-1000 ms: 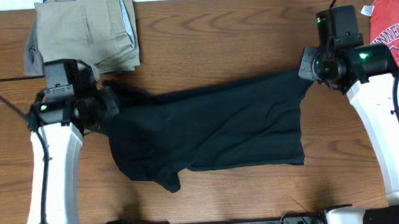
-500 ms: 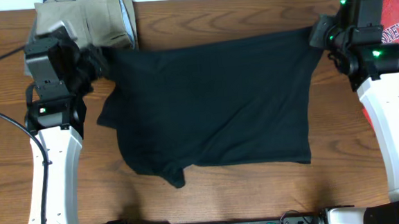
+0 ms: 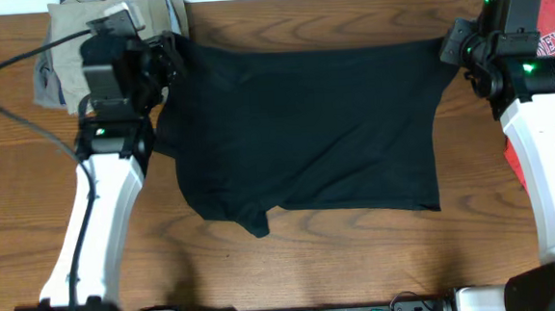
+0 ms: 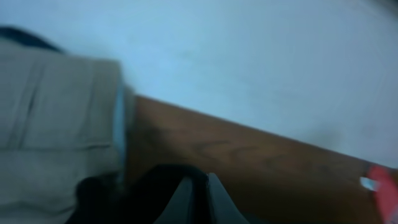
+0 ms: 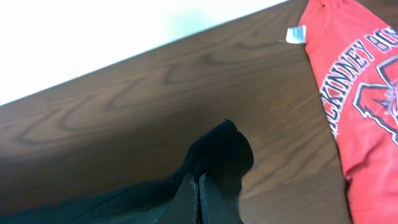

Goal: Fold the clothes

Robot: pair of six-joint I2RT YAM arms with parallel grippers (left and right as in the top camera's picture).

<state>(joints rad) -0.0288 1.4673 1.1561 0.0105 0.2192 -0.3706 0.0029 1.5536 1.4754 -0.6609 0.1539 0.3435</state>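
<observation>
The black T-shirt, the clothes [image 3: 305,125], lies spread across the middle of the table, with its far edge pulled taut between my two grippers. My left gripper [image 3: 173,58] is shut on the far left corner, right beside the khaki trousers. In the left wrist view a bunch of the black fabric [image 4: 168,186] sits pinched at the left gripper [image 4: 200,182]. My right gripper [image 3: 448,47] is shut on the far right corner. A bulge of the black cloth [image 5: 221,149] rises above the right gripper [image 5: 199,179]. A small flap hangs off the shirt's near edge at the left.
Folded khaki trousers [image 3: 68,43] lie at the far left corner, touching the shirt's corner. A red T-shirt [image 3: 552,62] with white lettering lies along the right edge under the right arm. The table's far edge [image 5: 124,59] runs just behind both grippers.
Both grippers have carried the shirt's held edge toward the far edge of the table, and the cloth has stretched out flatter and wider. The left arm has also swung to the right.
</observation>
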